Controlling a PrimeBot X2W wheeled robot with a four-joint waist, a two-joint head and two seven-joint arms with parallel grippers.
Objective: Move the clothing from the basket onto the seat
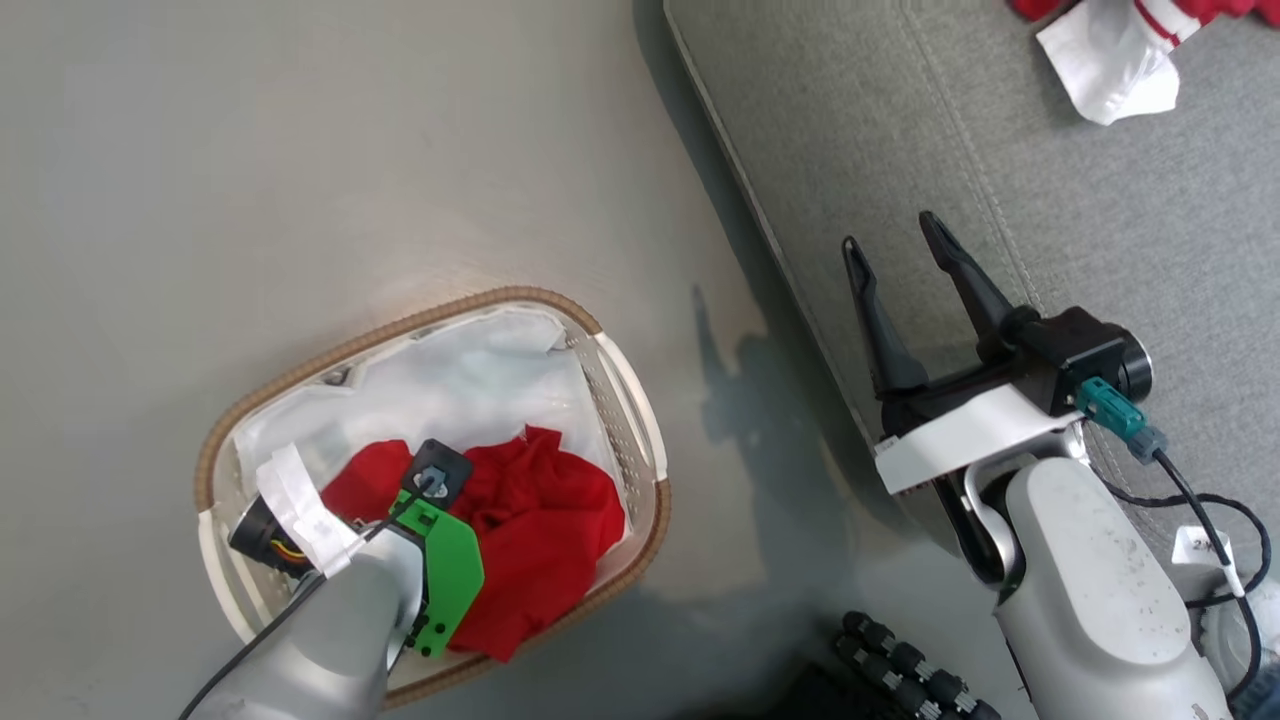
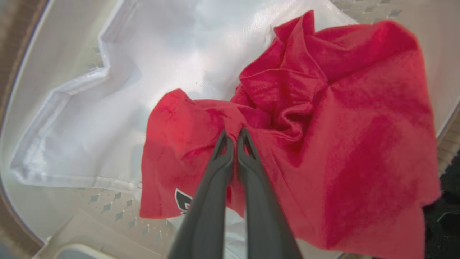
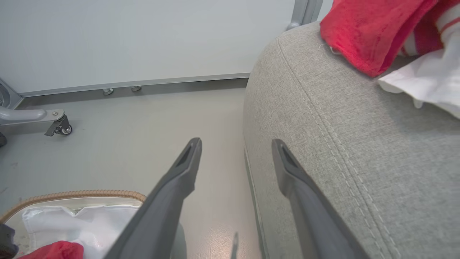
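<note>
The red garment lies crumpled in the basket, a soft, matte fabric bunched into deep folds and ridges, with a small dark and white printed mark near one edge. It covers the near half of the basket's bottom and rests on the white liner, a smooth, faintly shiny cloth with a stitched hem. The left gripper reaches down into the basket, and its dark fingers are pressed together with a raised fold of the red fabric pinched between the tips.

The basket is oval, of off-white plastic pierced with small diamond-shaped holes, and has a brown woven rim. It stands on the smooth grey floor, just beside the seat.

The seat is upholstered in coarse grey weave, with a rounded edge and double stitched seams. At its far end lies a second garment, red with white parts and red stripes. The right gripper hangs over the seat's edge, its fingers spread wide apart and holding nothing.
</note>
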